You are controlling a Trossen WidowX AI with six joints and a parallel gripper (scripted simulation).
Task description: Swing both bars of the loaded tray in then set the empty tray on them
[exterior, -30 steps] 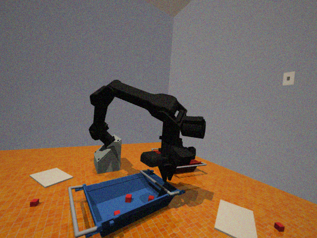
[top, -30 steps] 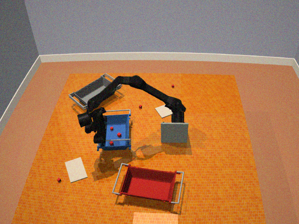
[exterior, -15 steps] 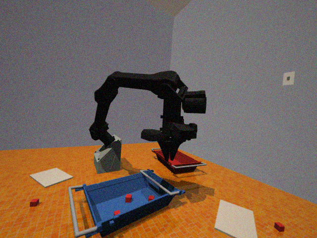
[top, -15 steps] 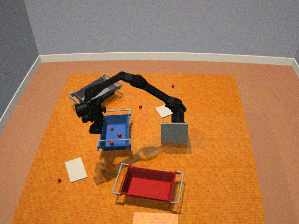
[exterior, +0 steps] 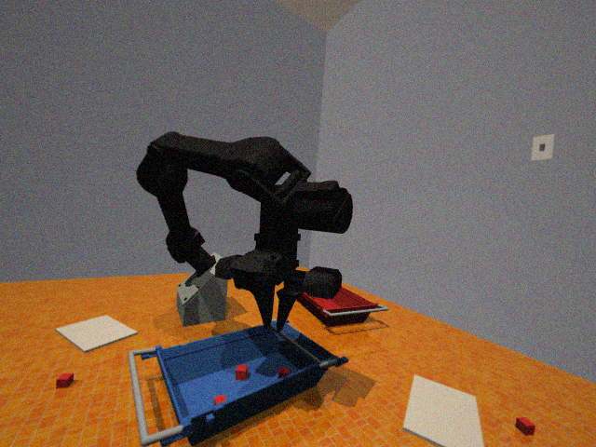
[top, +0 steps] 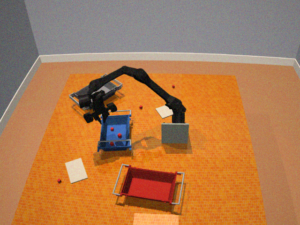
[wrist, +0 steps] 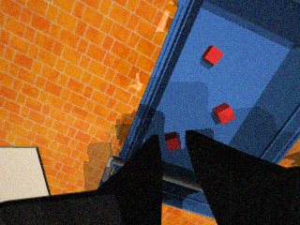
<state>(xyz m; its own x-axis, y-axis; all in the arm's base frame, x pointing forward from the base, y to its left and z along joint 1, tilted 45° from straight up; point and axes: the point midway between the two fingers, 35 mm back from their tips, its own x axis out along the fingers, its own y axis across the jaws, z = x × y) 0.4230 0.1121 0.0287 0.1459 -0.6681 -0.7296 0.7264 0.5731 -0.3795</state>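
The blue tray holds three small red blocks. One wire bar lies in across its top near one end; the other bar is swung out past the opposite end. My gripper is slightly open, with nothing between the fingers. It points down over the blue tray; its exact height above it is hard to tell. An empty red tray has both bars out. A grey tray, partly hidden by the arm, stands at the back left.
White flat plates lie at the front left and beside the arm's base. Loose red blocks lie near the back, behind the blue tray's right side and at the front left. The grey base block stands right of the blue tray.
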